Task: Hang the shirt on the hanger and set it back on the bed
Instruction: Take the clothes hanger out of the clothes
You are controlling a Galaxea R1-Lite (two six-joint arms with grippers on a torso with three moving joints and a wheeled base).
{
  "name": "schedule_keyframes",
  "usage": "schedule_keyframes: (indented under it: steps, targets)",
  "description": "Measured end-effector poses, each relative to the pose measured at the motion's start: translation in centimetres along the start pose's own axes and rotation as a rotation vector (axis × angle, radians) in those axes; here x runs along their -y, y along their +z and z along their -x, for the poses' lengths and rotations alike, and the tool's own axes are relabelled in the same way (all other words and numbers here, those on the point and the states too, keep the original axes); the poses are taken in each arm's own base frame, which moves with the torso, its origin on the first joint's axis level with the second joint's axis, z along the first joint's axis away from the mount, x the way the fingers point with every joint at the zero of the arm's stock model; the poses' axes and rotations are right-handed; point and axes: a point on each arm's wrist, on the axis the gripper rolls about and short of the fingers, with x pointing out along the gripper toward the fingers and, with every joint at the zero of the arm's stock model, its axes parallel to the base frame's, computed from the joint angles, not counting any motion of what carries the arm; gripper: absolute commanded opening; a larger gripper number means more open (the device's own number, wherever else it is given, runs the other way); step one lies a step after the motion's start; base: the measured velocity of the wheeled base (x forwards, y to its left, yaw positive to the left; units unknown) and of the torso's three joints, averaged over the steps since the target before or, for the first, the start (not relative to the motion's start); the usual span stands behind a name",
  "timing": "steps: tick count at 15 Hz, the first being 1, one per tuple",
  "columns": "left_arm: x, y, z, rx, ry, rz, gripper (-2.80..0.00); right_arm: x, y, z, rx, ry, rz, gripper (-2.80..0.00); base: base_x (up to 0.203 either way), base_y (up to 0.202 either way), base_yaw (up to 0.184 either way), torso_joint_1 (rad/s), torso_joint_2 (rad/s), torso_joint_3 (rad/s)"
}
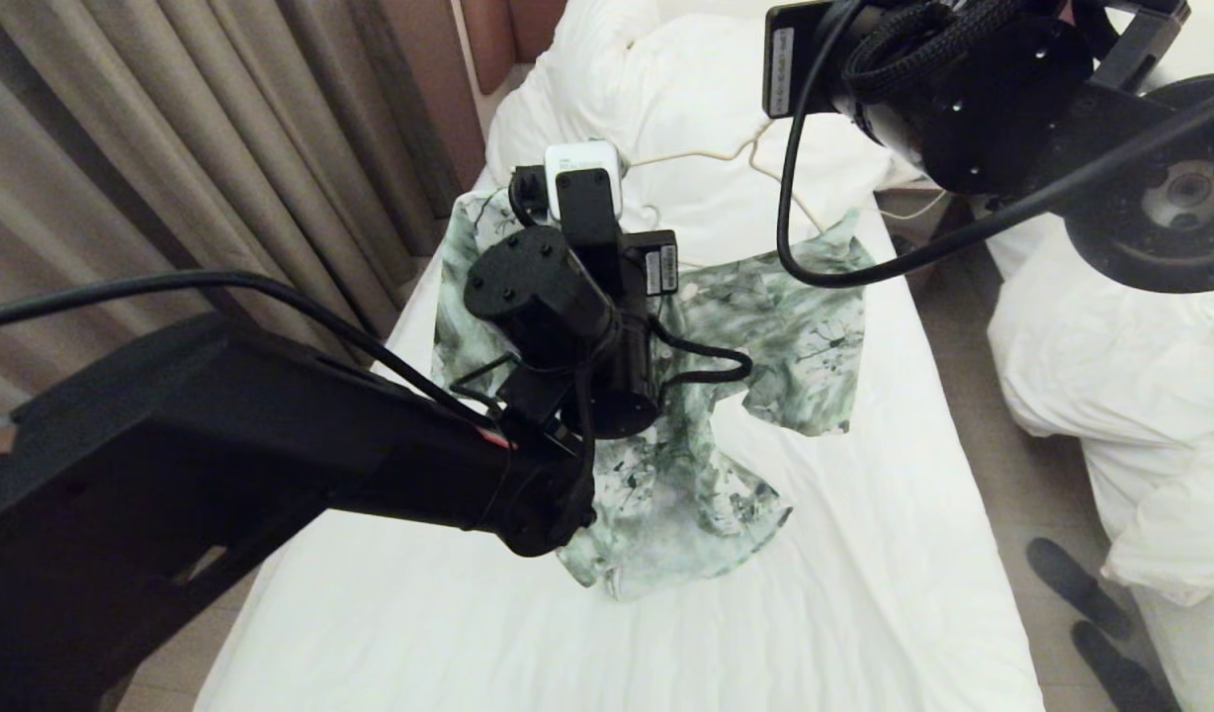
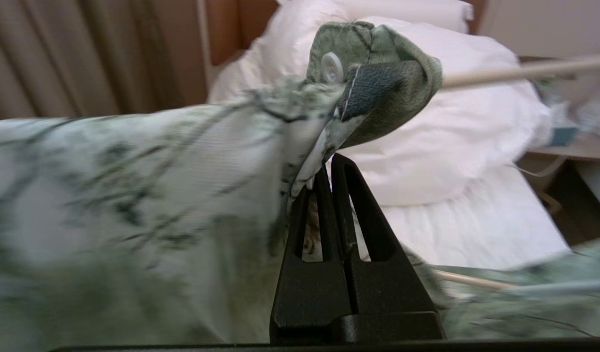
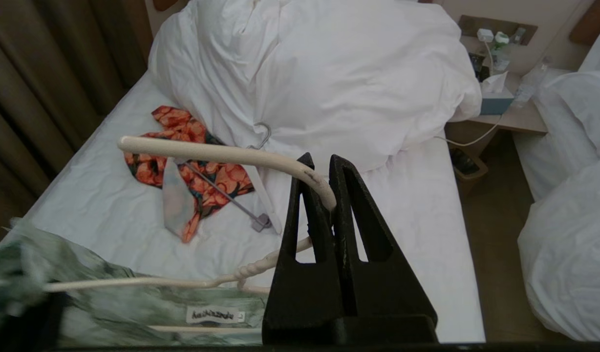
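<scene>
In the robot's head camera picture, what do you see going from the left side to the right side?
Curtains → left arm's black wrist → green-and-white shirt on the bed → floor strip → second white bed.

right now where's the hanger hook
In the right wrist view, the hanger's hook is pinched in the right gripper, above the bed near the white duvet.

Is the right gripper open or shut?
Shut: the right gripper pinches the thin cream wire hanger's hook between its black fingers.
</scene>
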Motion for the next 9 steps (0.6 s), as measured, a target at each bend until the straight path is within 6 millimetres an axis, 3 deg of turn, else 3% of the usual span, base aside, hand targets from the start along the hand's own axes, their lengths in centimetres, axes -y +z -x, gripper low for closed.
schedule_keyframes:
  steps: [3,9]
  targets:
    - [-0.9,1.2,-0.4,0.020,0.020,0.013,-2.80,1.1,-0.1,-0.6,0.000,-0.032,0.018,-2.80,0.000,0.000,0.000,0.000,0.00,0.000]
    - [-0.9,2.0,-0.1,0.025,0.014,0.024,-2.80,2.5,-0.4,-1.7,0.002,-0.078,0.039,-2.80,0.000,0.000,0.000,0.000,0.00,0.000]
